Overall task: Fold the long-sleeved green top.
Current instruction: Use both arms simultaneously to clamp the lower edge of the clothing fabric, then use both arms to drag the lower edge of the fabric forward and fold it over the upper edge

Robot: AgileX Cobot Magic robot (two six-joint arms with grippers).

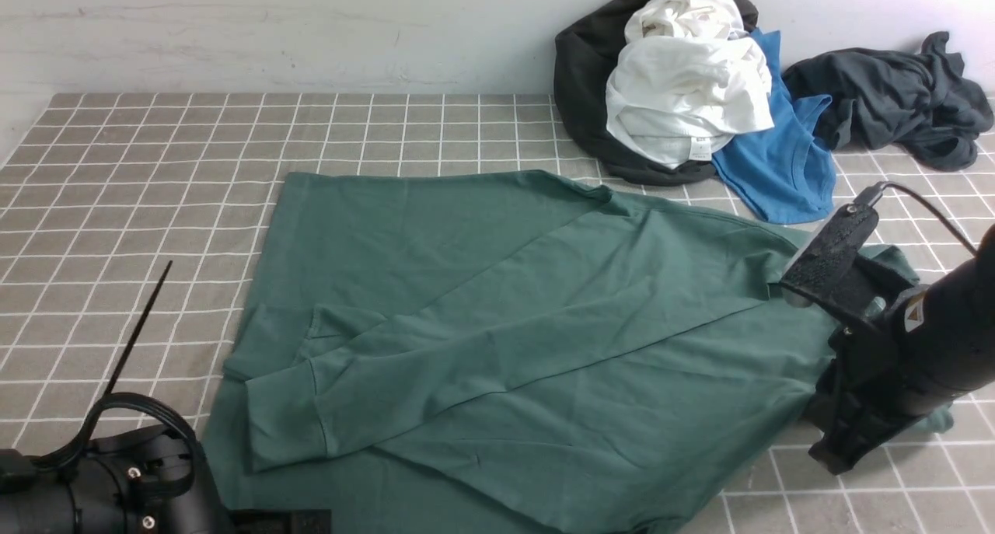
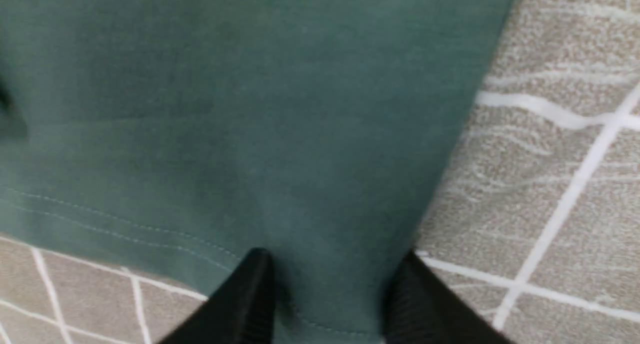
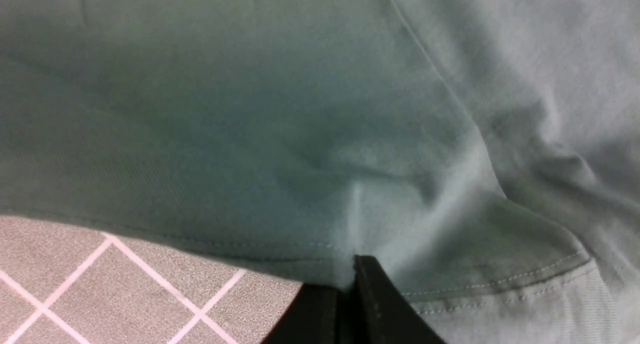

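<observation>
Right gripper (image 3: 356, 266) is clamped on an edge of the green long-sleeved top (image 1: 497, 324); left gripper (image 2: 332, 269) straddles another edge, fingers apart, seemingly not gripping. Top lies spread just before the clothes pile (image 1: 684, 91).

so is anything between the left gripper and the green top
Nothing visible does. The left gripper is open right at the hem corner of the green top, jaws either side of the cloth.

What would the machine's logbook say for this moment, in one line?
green top: spread out, sleeve across body | left end effector: open, astride hem corner | right end effector: shut on top's edge
</observation>
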